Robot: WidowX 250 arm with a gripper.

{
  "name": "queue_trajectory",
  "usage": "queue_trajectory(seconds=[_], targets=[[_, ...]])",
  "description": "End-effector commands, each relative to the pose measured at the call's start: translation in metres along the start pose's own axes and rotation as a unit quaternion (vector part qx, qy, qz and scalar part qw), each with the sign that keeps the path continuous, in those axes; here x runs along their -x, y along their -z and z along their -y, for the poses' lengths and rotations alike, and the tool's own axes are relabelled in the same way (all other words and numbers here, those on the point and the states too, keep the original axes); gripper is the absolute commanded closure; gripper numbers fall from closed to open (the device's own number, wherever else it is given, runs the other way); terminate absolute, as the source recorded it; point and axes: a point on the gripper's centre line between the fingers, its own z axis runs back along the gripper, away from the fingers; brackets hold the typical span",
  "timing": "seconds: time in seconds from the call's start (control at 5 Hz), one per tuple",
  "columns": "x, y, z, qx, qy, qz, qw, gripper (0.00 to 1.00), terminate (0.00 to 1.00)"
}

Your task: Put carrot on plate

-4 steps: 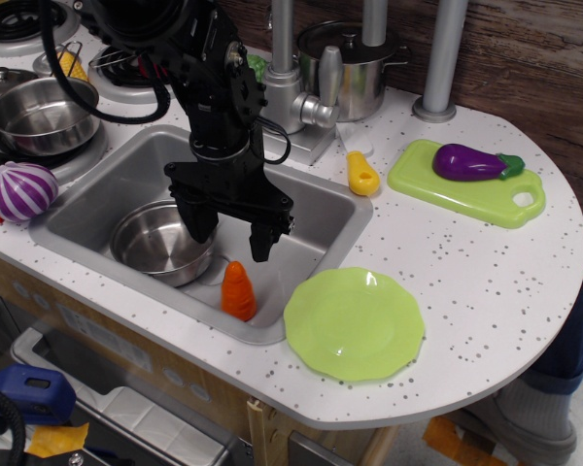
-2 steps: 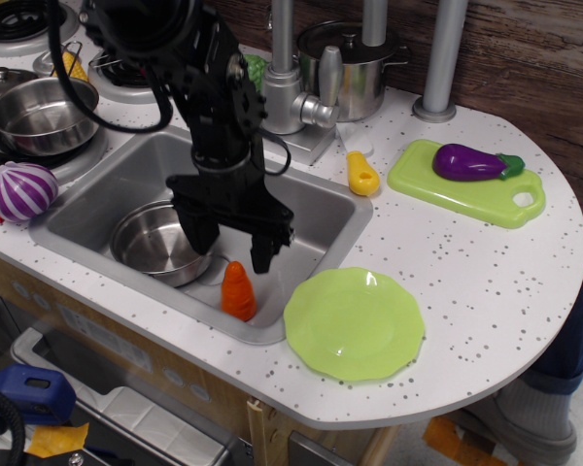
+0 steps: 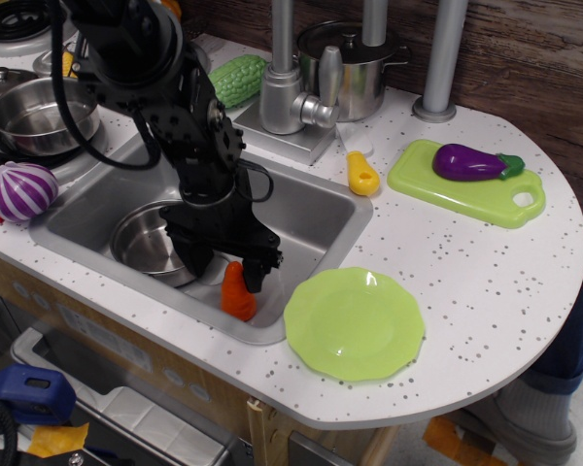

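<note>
The orange carrot [image 3: 238,296] stands upright in the front right corner of the grey sink [image 3: 316,209]. My black gripper [image 3: 226,269] is down in the sink, open, with its fingers on either side of the carrot's top; the carrot's tip is partly hidden behind them. The round lime-green plate [image 3: 354,322] lies on the counter just right of the sink, with nothing on it.
A steel bowl [image 3: 155,243] sits in the sink left of the carrot. A faucet [image 3: 293,97], a yellow-orange toy piece [image 3: 362,174], a green cutting board [image 3: 466,184] with an eggplant [image 3: 471,162], a striped purple onion [image 3: 21,191] and pots are around.
My gripper has come down and slightly left into the sink, from above the carrot to around its top. The carrot and plate have not moved.
</note>
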Motion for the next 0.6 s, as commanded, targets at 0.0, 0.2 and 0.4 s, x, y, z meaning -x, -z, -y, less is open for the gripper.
queue_trajectory(seconds=[0.0, 0.2, 0.4], targets=[[-0.001, 0.007, -0.007, 0.000, -0.007, 0.022, 0.9997, 0.00, 0.00], [0.001, 0.011, -0.004, 0.004, -0.022, 0.023, 0.9995, 1.00, 0.00], [-0.003, 0.000, 0.004, -0.008, -0.023, 0.021, 0.9995, 1.00, 0.00]])
